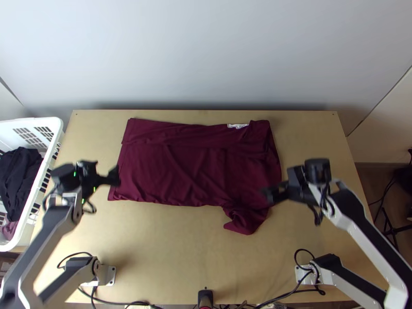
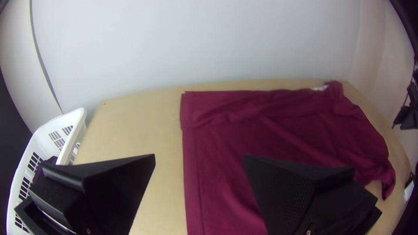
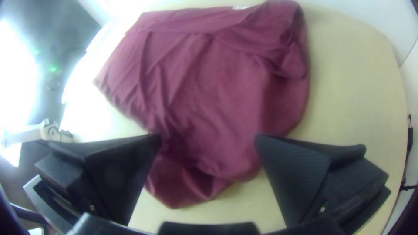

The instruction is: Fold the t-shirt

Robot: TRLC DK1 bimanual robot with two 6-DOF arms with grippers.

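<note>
Top view: maroon t-shirt [image 1: 180,175] lies across the middle of the frame on the light wooden table [image 1: 170,257]. Body mostly spread, with shallow diagonal creases. Along its upper edge a long band of cloth lies folded over the body; a small white patch [image 1: 238,125] shows on this edge, toward the right. Upper right part of the garment rumpled. Lower edge fairly even from the left to the centre, then bunched, with a crumpled flap [image 1: 246,220] jutting down at lower right.

Left gripper [image 1: 104,170]: left of frame, at the shirt's left edge. Left wrist view: its two black fingers [image 2: 300,191] stand wide apart, released, no cloth pinched.

Right gripper [image 1: 278,189]: right of frame, at the shirt's lower right edge. Right wrist view: fingers [image 3: 296,178] likewise well apart, nothing gripped; maroon cloth is seen in the gap between them. Neither gripper touches the cloth.

White laundry basket [image 1: 38,121]: left edge of frame, beside the table, dark clothing [image 1: 19,177] inside.
</note>
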